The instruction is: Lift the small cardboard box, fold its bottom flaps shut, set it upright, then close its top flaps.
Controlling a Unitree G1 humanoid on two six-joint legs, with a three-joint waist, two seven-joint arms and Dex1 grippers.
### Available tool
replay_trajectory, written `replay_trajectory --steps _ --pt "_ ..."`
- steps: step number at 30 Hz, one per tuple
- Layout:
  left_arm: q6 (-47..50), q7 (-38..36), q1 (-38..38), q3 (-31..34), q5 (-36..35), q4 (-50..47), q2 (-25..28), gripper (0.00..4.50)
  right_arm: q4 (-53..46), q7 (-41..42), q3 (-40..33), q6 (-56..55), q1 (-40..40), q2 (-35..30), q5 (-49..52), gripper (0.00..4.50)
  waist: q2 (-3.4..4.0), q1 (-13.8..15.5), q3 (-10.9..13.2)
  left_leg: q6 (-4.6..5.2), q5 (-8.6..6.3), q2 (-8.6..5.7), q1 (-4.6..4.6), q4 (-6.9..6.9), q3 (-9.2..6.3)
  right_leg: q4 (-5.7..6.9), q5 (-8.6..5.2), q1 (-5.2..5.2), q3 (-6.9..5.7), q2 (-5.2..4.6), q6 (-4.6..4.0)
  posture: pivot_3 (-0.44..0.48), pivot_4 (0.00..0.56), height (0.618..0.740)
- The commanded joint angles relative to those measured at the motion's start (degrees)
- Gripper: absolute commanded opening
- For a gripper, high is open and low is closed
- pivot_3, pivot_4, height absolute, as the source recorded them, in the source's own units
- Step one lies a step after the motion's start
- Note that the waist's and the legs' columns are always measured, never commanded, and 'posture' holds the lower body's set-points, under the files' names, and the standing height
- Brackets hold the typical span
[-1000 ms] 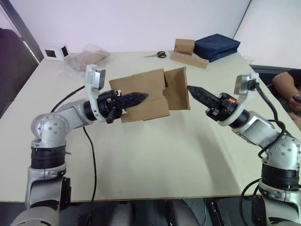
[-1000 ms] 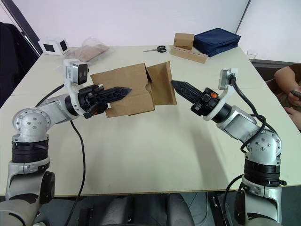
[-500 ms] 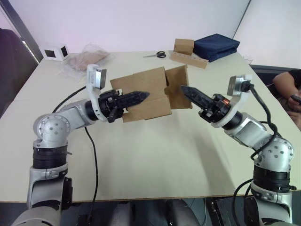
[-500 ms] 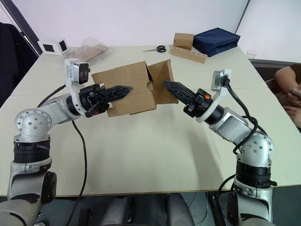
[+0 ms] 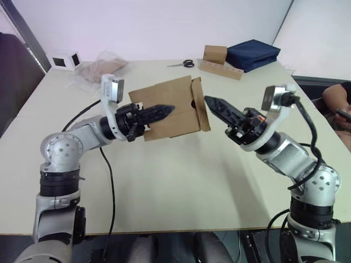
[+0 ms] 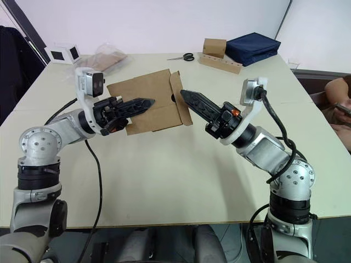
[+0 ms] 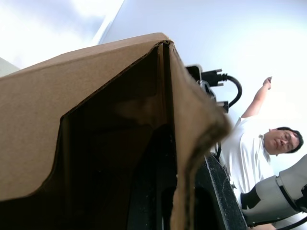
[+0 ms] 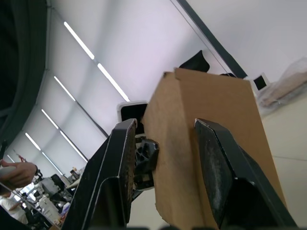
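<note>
1. The small cardboard box point(image 5: 170, 109) is up in the air over the pale table point(image 5: 181, 181).
2. The left gripper point(image 5: 156, 112) is pinched shut on a wall of the box.
3. The right gripper point(image 6: 189, 101) is open, with its tips at the side flap point(image 5: 200, 104).
4. Scissors point(image 5: 182, 64), a dark blue bag point(image 5: 252, 53) and a plastic bag point(image 5: 101, 68) lie at the table's far end.
5. Behind is a white wall point(image 5: 164, 24).
</note>
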Motion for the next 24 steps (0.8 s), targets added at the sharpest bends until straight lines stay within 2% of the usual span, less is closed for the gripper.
replay_trajectory --steps 1,15,19,24 --pt "-0.8 0.0 -1.3 1.3 -0.9 -1.8 -0.2 0.0 -2.5 0.4 0.2 -1.5 0.1 -0.2 0.0 1.94 0.0 0.0 0.0 0.0 0.0 0.0 0.0 0.0 0.0 0.0 0.0 0.0 0.0 0.0 0.0 0.0 0.15 0.74" --pt "-0.5 0.4 -1.1 1.5 -1.5 -2.3 -0.3 0.0 0.5 2.4 -0.7 -3.3 -0.6 -2.0 -3.6 1.94 0.0 0.0 0.0 0.0 0.0 0.0 0.0 0.0 0.0 0.0 0.0 0.0 0.0 0.01 0.0 0.0 0.15 0.74" --pt "-0.3 0.5 -1.1 1.6 -1.7 -2.4 -0.3 0.0 0.5 2.4 -0.7 -3.5 -0.8 -2.0 -3.9 0.97 0.0 0.0 0.0 0.0 0.0 0.0 0.0 0.0 0.0 0.0 0.0 0.0 0.0 0.01 0.0 0.0 0.15 0.74" --pt "-0.4 0.2 -1.0 1.3 -1.4 -2.5 0.0 0.0 0.6 2.3 -0.6 -3.6 -1.0 -2.1 -4.3 0.97 0.0 0.0 0.0 0.0 0.0 0.0 0.0 -0.01 0.0 0.0 0.0 0.0 0.0 0.01 0.0 0.0 0.15 0.74"
